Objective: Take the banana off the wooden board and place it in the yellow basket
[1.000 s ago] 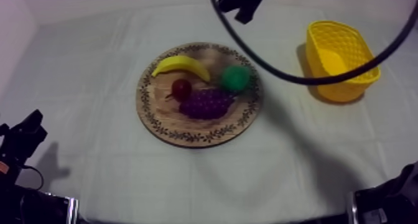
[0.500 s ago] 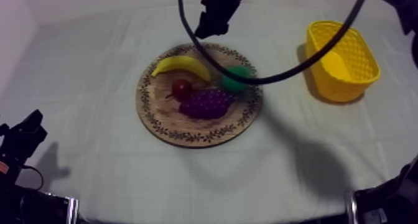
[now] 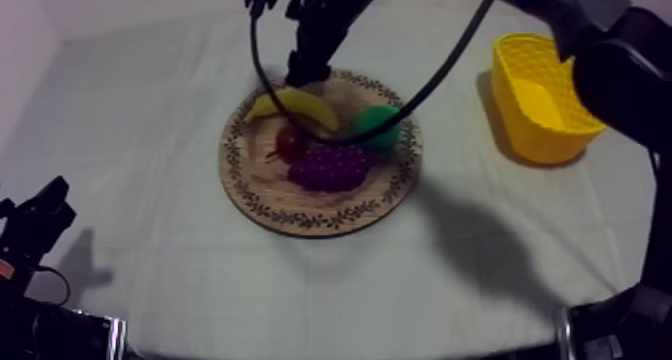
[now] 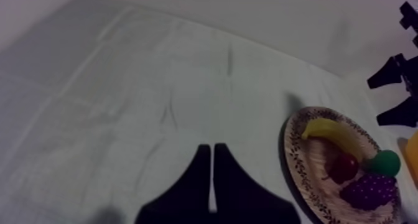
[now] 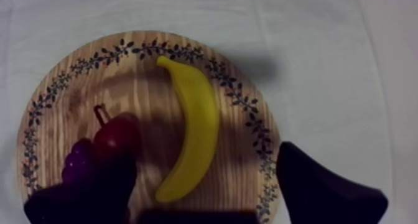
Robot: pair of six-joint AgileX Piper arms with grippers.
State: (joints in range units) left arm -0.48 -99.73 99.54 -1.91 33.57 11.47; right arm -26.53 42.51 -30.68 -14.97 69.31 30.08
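The yellow banana [image 3: 295, 106] lies on the far left part of the round wooden board [image 3: 300, 209], beside a small red fruit [image 3: 292, 141], purple grapes [image 3: 335, 166] and a green pear [image 3: 378, 126]. My right gripper [image 3: 303, 72] hangs over the board's far rim just above the banana. In the right wrist view its fingers [image 5: 323, 183] stand wide apart, open, with the banana [image 5: 193, 127] running between them, untouched. The yellow basket [image 3: 545, 84] stands at the right. My left gripper [image 3: 40, 219] rests low at the left, its fingers [image 4: 213, 183] together in a narrow wedge.
The right arm reaches in from the upper right and crosses above the basket's far side. Bare cloth [image 3: 150, 104] lies left of the board and in front of it. From the left wrist view the board [image 4: 295, 152] sits off toward the right gripper [image 4: 398, 83].
The right arm has swung left from the table's far middle to above the banana. Its fingers have spread open. The left arm and the fruit have stayed put.
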